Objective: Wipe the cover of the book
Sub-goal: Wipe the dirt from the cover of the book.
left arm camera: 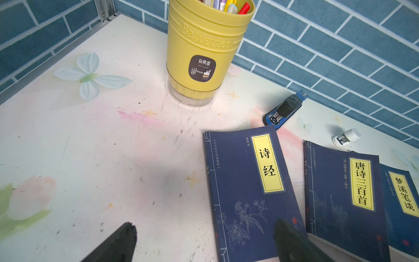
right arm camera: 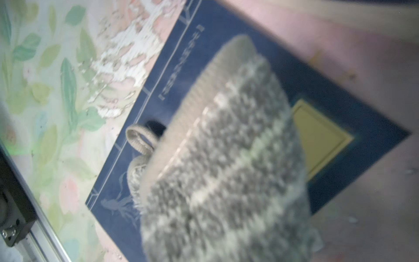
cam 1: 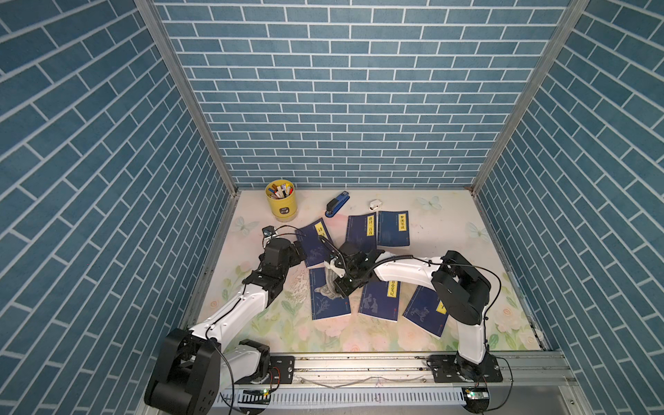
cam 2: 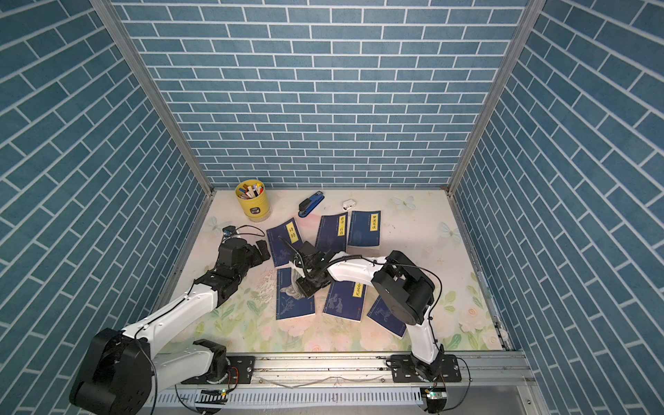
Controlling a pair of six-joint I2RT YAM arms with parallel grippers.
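Item, book (cam 1: 332, 307), lying leftmost in the near row on the table (cam 1: 442, 233): my right fingers (cam 1: 341, 285) are clamping the grey cloth (right arm camera: 226, 158) on its cover, and I am judging flat, overlapping strokes best. My left fingers (left arm camera: 292, 242) are hanging wide by the volume titled 诗经 (left arm camera: 249, 192); the yellow holder (left arm camera: 204, 45) is reading "Baguettes".

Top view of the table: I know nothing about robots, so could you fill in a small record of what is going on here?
Table: six blue books, lying flat
Book being wiped: the one under the cloth
Cloth: grey, resting on that cover
Right end effector: shut on the cloth
Left end effector: open, empty, at the edge of a second book
Near the back wall: yellow pen pot, blue stapler
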